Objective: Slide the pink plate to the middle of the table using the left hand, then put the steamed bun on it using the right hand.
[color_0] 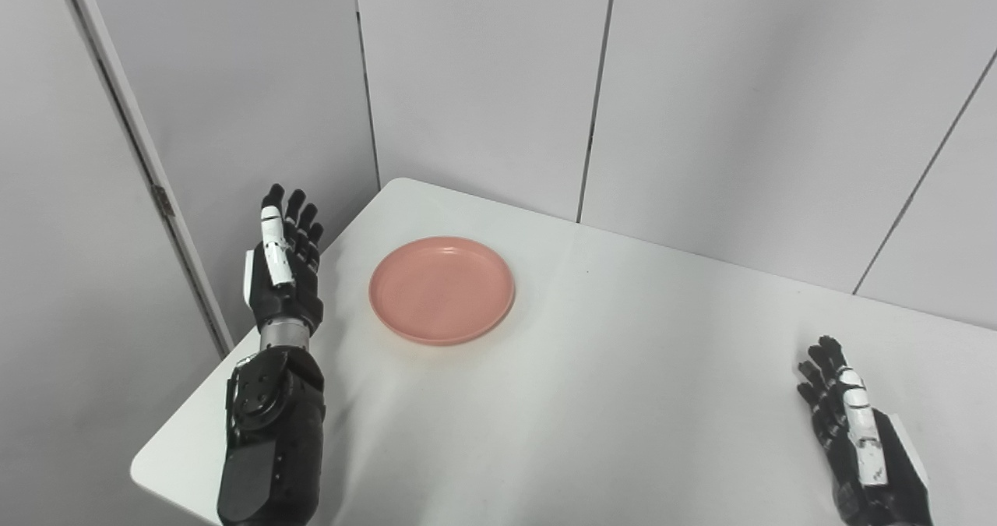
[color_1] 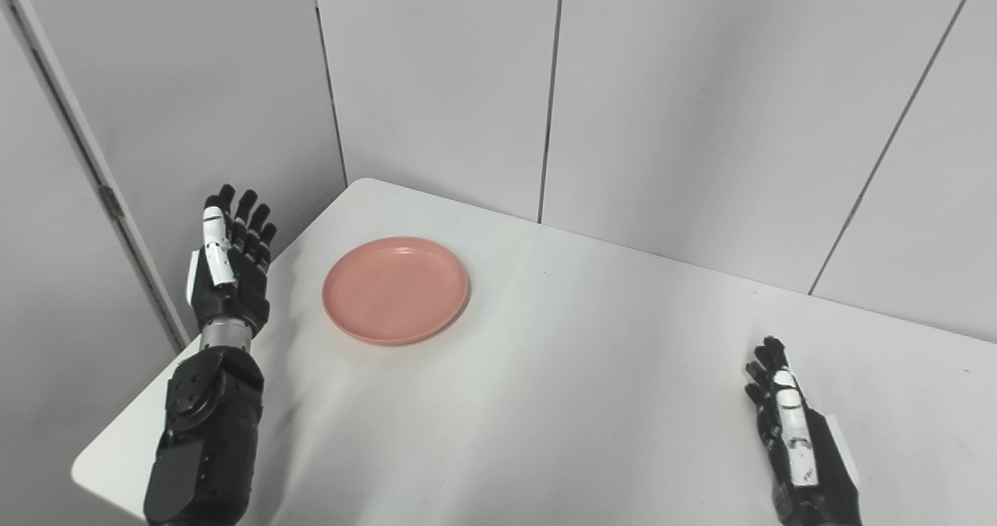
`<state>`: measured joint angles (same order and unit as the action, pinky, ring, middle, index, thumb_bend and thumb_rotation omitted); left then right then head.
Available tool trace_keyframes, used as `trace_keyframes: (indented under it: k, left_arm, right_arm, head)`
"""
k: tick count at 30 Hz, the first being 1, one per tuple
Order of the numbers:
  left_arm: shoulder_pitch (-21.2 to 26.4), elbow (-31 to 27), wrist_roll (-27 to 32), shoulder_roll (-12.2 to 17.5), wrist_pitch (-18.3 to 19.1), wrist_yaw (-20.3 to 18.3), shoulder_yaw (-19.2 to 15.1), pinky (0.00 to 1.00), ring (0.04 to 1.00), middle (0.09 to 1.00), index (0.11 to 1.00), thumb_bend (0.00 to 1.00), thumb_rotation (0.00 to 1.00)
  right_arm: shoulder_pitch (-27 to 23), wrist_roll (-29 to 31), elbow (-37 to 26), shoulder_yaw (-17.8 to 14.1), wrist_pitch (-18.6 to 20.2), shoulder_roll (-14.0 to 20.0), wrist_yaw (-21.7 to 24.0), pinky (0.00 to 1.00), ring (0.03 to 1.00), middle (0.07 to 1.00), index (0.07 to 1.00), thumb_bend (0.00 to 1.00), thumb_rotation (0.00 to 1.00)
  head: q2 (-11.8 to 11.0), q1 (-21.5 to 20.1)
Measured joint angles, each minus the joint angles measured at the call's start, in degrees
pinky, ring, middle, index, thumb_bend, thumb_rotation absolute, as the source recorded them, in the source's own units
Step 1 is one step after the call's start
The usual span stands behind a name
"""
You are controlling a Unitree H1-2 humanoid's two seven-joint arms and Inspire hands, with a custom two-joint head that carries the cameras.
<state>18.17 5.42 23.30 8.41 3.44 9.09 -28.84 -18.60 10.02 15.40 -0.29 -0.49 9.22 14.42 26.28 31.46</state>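
Pink plate (color_0: 442, 290): flat on white surface (color_0: 623, 401), left of centre, bare. Left hand (color_0: 282, 273): raised, fingers spread, just left of plate, apart. Right hand (color_0: 861, 440): fingers spread, near right edge.

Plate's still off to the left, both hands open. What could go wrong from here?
1. The pink plate sits near the table's left edge. The left hand hangs beside it, apart; a push from a poor angle may send it backward or off the table rather than to the middle.
2. No steamed bun shows in either view, so the right hand may have nothing to pick.
3. The plate's low rim gives little to push; fingers might ride over it.
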Motion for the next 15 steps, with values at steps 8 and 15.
trace_keyframes:
  k: [8,15]
  left_arm:
    - [0.5,4.1,0.3,0.1,0.1,0.0,0.0,0.96,0.937,0.952,0.975,0.42,1.0]
    - [1.4,8.8,1.5,0.1,0.1,0.0,0.0,0.96,0.938,0.951,0.976,0.43,1.0]
  right_arm:
    - [0.4,-0.1,-0.8,0.0,0.4,0.0,-0.2,1.0,1.0,1.0,1.0,0.14,1.0]
    - [0.4,-0.1,-0.9,0.0,0.4,0.0,-0.2,1.0,1.0,1.0,1.0,0.16,1.0]
  head:
    - [0.1,0.0]
    - [0.2,-0.2]
